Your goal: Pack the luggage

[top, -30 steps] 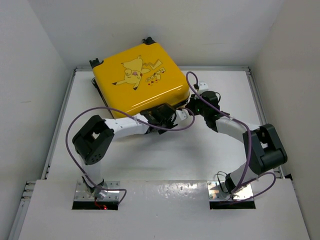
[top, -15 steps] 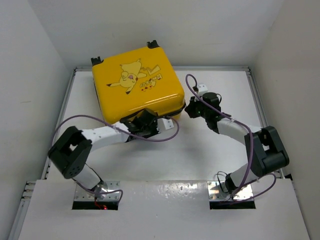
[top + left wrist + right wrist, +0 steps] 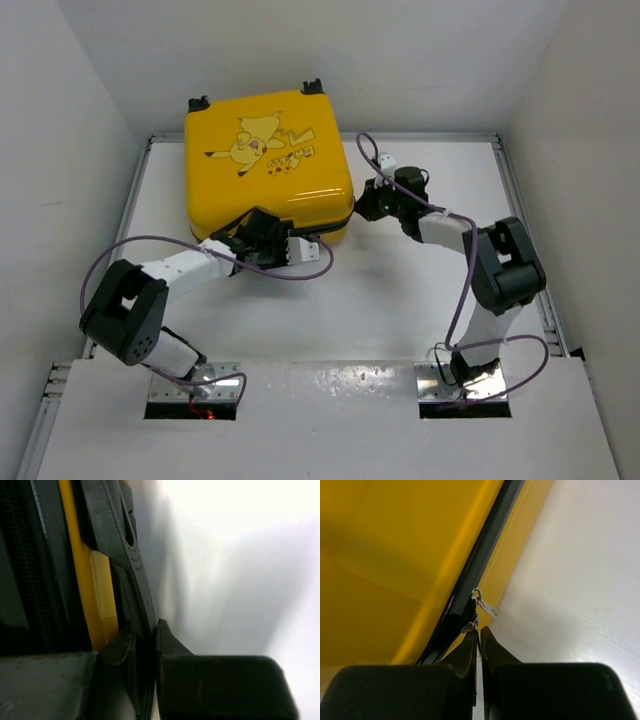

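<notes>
- Top external view is showing the luggage (image 3: 268, 165) lying flat with its lid down on the far left part of the table (image 3: 420, 290). The Pikachu print is facing up and the little wheels (image 3: 312, 87) are pointing at the far wall.
- Left gripper (image 3: 143, 629) is working at the near edge of the case. Its wrist camera is showing the jaws clamping a thin piece of black trim (image 3: 131, 555) beside the yellow shell.
- Right gripper (image 3: 479, 631) is sitting at the near right corner, jaws clenched tight, tips right up against the zipper pull (image 3: 470, 626). Honestly can't tell if the tab is getting pinched or just touched.
- My guess is they're zipping it shut, with the left side bracing and the right side dragging the slider.
- To do that well, I'd be keeping the left pinch firm so the case isn't skating on the table. I'd also be pulling the tab along the line of the zipper, not up or away from it. Corners are where sliders jam, so going slow there makes sense. If the tab isn't really caught, re-gripping beats tugging on nothing.
- On what each view gives you:
  - Only the top camera is giving the whole layout, but it's hiding the left jaws.
  - Only the right wrist camera is picking up the metal tabs on the black zipper line between the yellow halves.
  - Only the left wrist one is showing that pinch. It's so close up that I can't say which part of the case the black piece belongs to.
</notes>
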`<state>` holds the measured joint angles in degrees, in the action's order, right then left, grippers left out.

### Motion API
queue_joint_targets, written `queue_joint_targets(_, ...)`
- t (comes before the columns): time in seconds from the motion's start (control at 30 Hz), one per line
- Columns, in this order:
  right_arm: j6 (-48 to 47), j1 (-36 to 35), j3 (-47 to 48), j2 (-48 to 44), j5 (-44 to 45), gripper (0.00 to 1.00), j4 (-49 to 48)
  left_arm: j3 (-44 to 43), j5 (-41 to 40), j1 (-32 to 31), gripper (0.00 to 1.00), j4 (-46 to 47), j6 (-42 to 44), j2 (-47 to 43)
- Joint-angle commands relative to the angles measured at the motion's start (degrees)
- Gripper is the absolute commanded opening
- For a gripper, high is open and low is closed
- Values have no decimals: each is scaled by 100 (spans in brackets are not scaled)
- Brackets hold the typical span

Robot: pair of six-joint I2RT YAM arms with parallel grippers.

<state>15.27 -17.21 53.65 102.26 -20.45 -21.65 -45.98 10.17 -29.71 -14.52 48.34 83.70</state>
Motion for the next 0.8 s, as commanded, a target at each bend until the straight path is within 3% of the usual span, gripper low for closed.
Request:
queue_joint_targets(0.0, -6, 280, 611, 531, 928, 0, -831, 150, -991, 501, 0, -1052, 835, 226)
queue_joint_targets(0.17, 240, 324, 1095, 875, 657, 0, -948, 46, -930, 554, 1, -1052, 775, 218)
queue_joint_targets(0.27, 310, 359, 877, 533, 367, 21, -762, -322, -484, 554, 35, -1052, 195, -237)
queue_joint_targets(0.3, 345, 394, 719, 254, 314, 28, -710, -437, -325, 554, 57, -992, 20, -414)
queue_joint_targets(0.33, 328, 429, 630, -36, 174, 42, -666, -543, -184, 554, 68, -991, -391, -607)
queue_joint_targets(0.37, 319, 464, 386, -370, 147, 50, -352, -788, -8, 354, 98, -887, -613, -1001)
queue_joint_targets(0.43, 302, 552, 217, -880, 33, 69, 105, -1114, -7, 99, 100, -702, -1339, -1320)
queue_joint_targets(0.53, 21, 666, -91, -1602, -3, 81, 713, -2228, -497, -385, 100, -840, -2133, -1479)
queue_joint_targets(0.57, -32, 788, -170, -2091, -21, 89, 871, -2545, -682, -464, 100, -981, -2605, -1410)
queue_joint_targets(0.63, -287, 868, -206, -2541, -56, 100, 1574, -3494, -806, -465, 100, -1654, -2951, -1217)
queue_joint_targets(0.77, -621, 1316, -13, -3395, -301, 100, 3110, -3709, -446, 88, 100, -2177, -3707, -1433)
